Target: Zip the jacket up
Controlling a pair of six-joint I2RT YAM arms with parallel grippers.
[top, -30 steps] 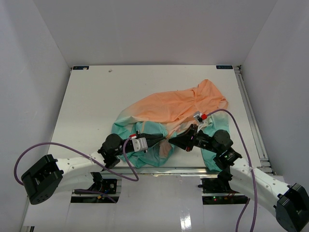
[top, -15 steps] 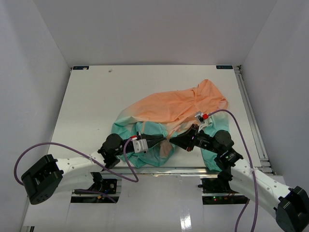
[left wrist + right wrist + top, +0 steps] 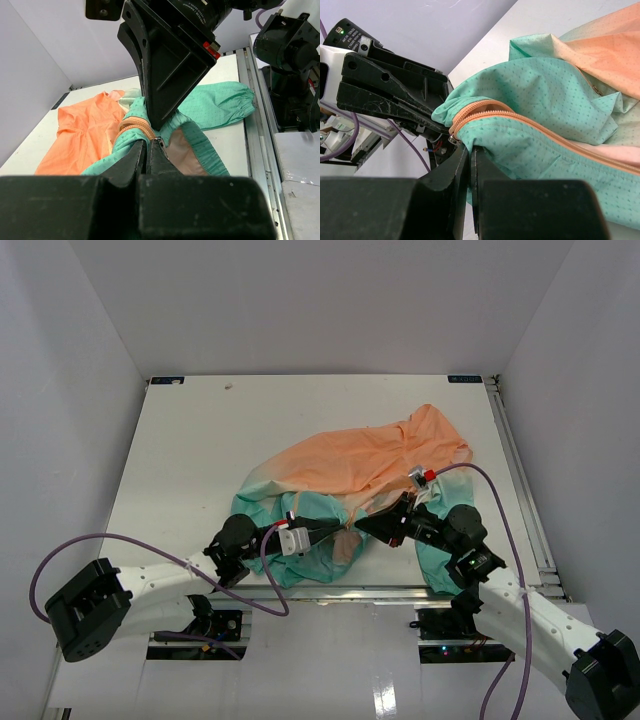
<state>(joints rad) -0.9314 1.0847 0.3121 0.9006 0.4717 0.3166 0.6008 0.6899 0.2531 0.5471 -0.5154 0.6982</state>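
Sprawling over the right centre of the white table [image 3: 200, 460], the jacket [image 3: 370, 465] lies crumpled, orange toward the upper right and teal toward the bottom. The left gripper [image 3: 338, 531] and right gripper [image 3: 360, 528] meet tip to tip at the teal hem. Each is pinched shut on the fabric, apparently beside the orange zipper [image 3: 560, 138].

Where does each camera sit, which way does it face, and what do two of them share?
Top external: above and behind both arms, looking down on them, the table and the jacket.
Left wrist: on the left arm, facing right along its own shut jaws at the teal fabric and the right arm's jaws.
Right wrist: on the right arm, facing left past its own shut jaws at the zipper and the left arm's jaws.
Shared: both wrist views show the teal fabric.
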